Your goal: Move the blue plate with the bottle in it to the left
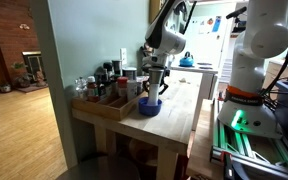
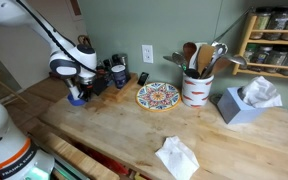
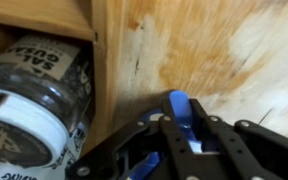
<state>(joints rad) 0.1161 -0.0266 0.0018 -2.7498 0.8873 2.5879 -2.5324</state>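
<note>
The blue plate [image 1: 149, 106] sits on the desk [image 1: 179, 125] just beside the wooden crate [image 1: 106, 104] of jars, at the crate's open-desk side; both exterior views put it there [image 2: 76, 99]. The arm [image 2: 54, 45] reaches down over it. In the wrist view the jaws are drawn in narrow with the plate's blue rim [image 3: 179, 104] rising between them, so they appear to pinch the rim, though the contact itself is partly hidden. The crate wall [image 3: 109, 60] stands close beside the grip, with a labelled jar [image 3: 34, 100] behind it. The bottle can be picked out in the first exterior view; it stands in the plate just beside the jaws.

The step in hand looks like letting go of the plate where it stands. A rim pinch gives little hold against tipping, so the plate should be kept level and low as the jaws open. A tall slim bottle standing in a shallow dish will likely topple on any jerk, so start and stop gently.
</note>
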